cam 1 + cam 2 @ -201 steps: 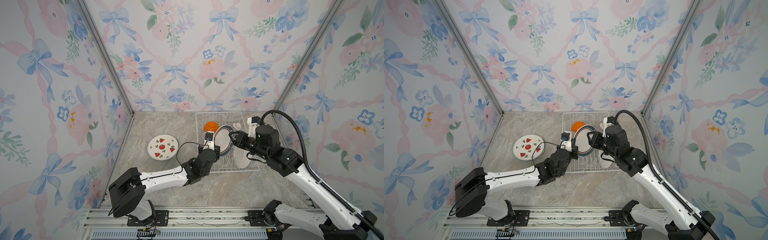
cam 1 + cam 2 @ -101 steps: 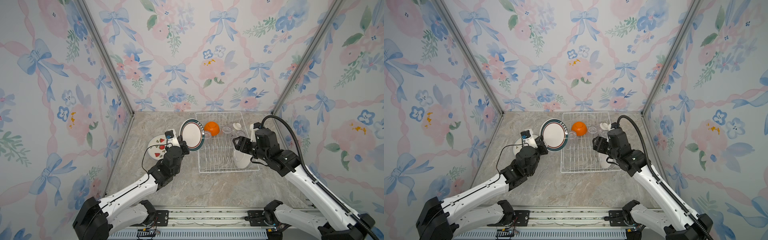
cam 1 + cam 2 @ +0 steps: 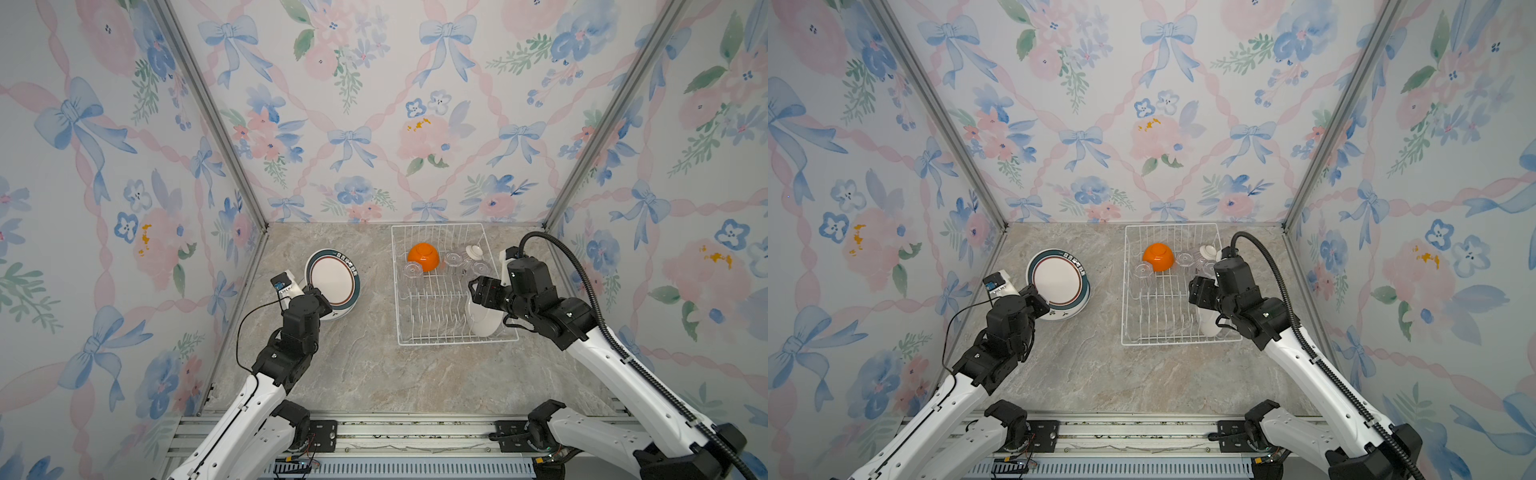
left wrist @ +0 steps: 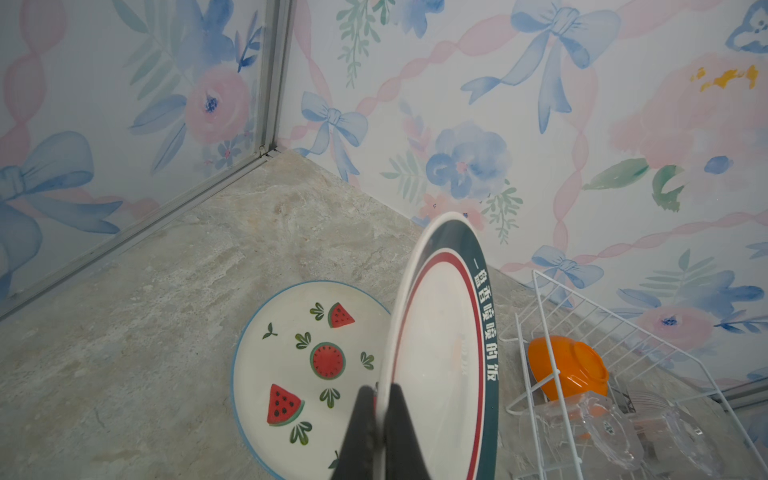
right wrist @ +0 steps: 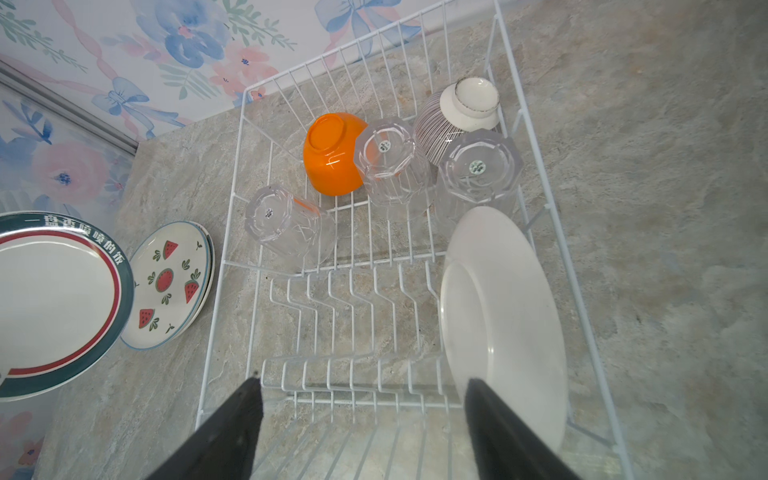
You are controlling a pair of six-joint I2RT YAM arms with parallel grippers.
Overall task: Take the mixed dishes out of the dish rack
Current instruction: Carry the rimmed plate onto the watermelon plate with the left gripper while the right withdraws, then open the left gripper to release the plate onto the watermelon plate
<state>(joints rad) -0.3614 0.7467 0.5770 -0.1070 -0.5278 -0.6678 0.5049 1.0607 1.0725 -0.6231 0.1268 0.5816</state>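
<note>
In both top views the left gripper (image 3: pixel 321 297) has carried the green-rimmed plate (image 3: pixel 333 277) out of the dish rack (image 3: pixel 436 227), above which it was held a second ago. It now holds the plate tilted over the watermelon plate (image 3: pixel 345 311), which lies on the stone table (image 3: pixel 374 365) left of the rack, so this dish only needs setting down. The right gripper (image 3: pixel 473 291) hovers over the rack's right side. In the left wrist view the black fingers (image 4: pixel 365 419) are clamped on the green-rimmed plate's lower rim. In the right wrist view the right jaws, spread wider than a second ago, are empty beside a plain white plate (image 5: pixel 498 307) standing in the prongs, probably the next dish. Beyond it an orange bowl (image 5: pixel 332 153), three clear tumblers (image 5: pixel 390 162) and a striped bowl (image 5: pixel 461 108) sit upside down, crowded together, leaving the fingers little room.
</note>
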